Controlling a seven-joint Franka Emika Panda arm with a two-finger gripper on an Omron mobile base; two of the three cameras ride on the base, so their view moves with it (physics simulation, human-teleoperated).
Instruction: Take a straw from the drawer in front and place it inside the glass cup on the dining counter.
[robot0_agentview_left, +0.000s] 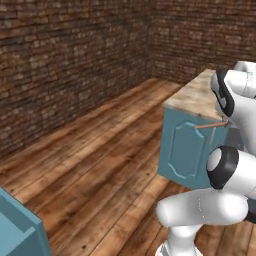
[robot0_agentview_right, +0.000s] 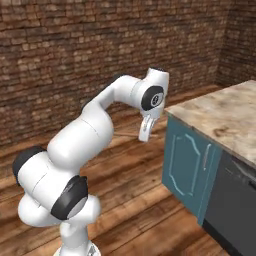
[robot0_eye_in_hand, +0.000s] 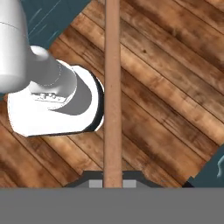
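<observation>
My gripper (robot0_agentview_right: 144, 136) hangs fingers-down off the near corner of the dining counter (robot0_agentview_right: 227, 112) and is shut on the straw (robot0_eye_in_hand: 112, 87). In the hand view the tan-orange straw runs straight up from between the fingertips (robot0_eye_in_hand: 112, 183) over the wooden floor. From the left base view a short length of the straw (robot0_agentview_left: 210, 125) pokes out sideways in front of the counter's teal end panel (robot0_agentview_left: 184, 150). The counter's beige marbled top (robot0_agentview_left: 197, 95) is bare where it shows. The glass cup is out of view. I cannot tell whether the teal corner (robot0_agentview_left: 20, 232) at lower left is the drawer.
Brick walls (robot0_agentview_right: 75, 45) close the room behind a wide wooden floor (robot0_agentview_left: 100, 155). A dark appliance panel (robot0_agentview_right: 232, 202) sits in the counter's base beside a teal door with a thin silver handle (robot0_agentview_right: 205, 156).
</observation>
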